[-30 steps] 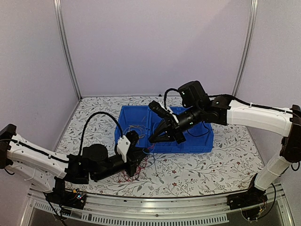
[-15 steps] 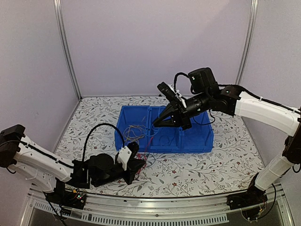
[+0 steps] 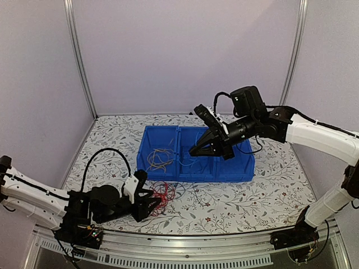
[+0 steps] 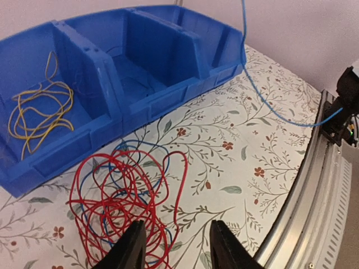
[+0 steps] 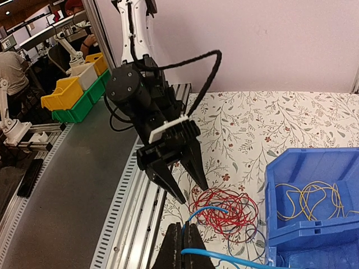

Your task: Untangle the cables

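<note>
The blue bin (image 3: 224, 171) sits in the middle of the floral table (image 3: 269, 196), split into three compartments. Its front wall stands between the loose heap on the table and what lies inside. The left compartment holds a loose bundle of yellow-tan cables (image 4: 40, 115). The middle one shows a few faint strands whose colour I cannot make out. Just in front of the bin's left end, a heap of red cables (image 4: 112, 196) lies on the table with some dark blue strands looped through it. The left gripper (image 4: 176, 235) is down low at the near edge of that heap, its fingers spread apart with nothing between them. The tips are right beside the red loops. The right gripper (image 5: 180, 241) hangs above the bin with its fingers pressed together on a blue cable (image 5: 224, 258). This cable hangs in the air above the bin. A thick black arm hose (image 3: 104, 154) arches over the left arm. Beyond the rail, yellow and green bins (image 5: 73, 92) stand off to the side.
</note>
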